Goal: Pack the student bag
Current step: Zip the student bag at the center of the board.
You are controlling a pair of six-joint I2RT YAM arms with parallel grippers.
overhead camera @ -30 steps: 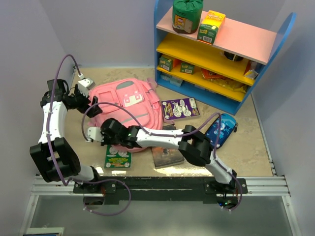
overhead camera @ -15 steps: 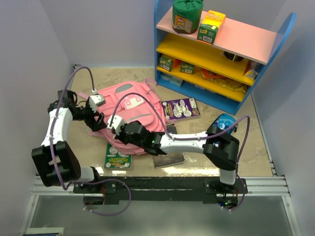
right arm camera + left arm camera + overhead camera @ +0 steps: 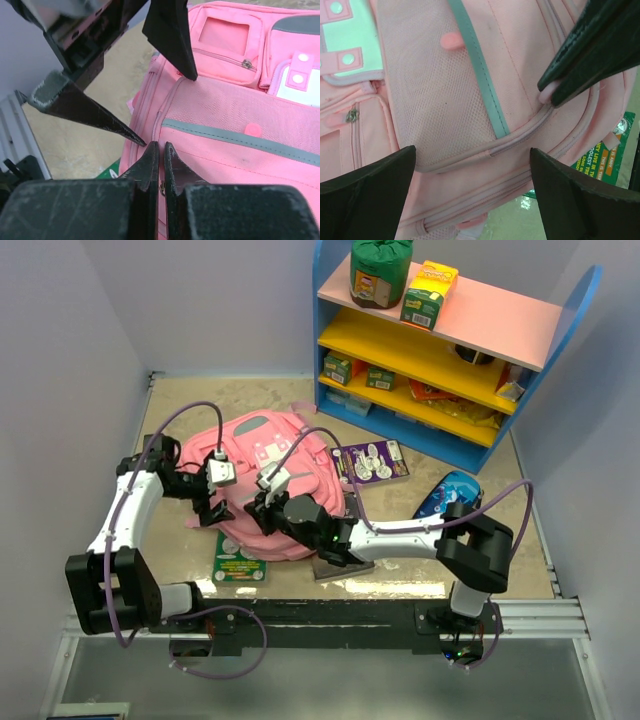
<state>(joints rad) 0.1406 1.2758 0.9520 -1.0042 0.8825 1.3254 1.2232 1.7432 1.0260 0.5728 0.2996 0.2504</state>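
The student bag (image 3: 275, 450) is a pink backpack lying flat on the table, front pockets up. It fills the left wrist view (image 3: 445, 100) and the right wrist view (image 3: 240, 110). My left gripper (image 3: 213, 508) hovers open over the bag's lower left edge, its jaws wide apart (image 3: 472, 150) across the zipper seams with nothing between them. My right gripper (image 3: 258, 508) is just to its right, jaws shut (image 3: 160, 145) at the front pocket's seam. A small pink zipper tab (image 3: 544, 94) sticks out from its fingertips (image 3: 590, 50).
A green booklet (image 3: 238, 560) lies partly under the bag's near edge. A purple booklet (image 3: 367, 460) and a blue pencil case (image 3: 447, 500) lie to the right. A brown book (image 3: 335, 565) sits under the right arm. A blue shelf unit (image 3: 440, 350) stands at the back right.
The right gripper has shifted a little rightward and up over the bag's lower front. The left gripper has come down and right from the bag's upper left corner and widened its jaws slightly.
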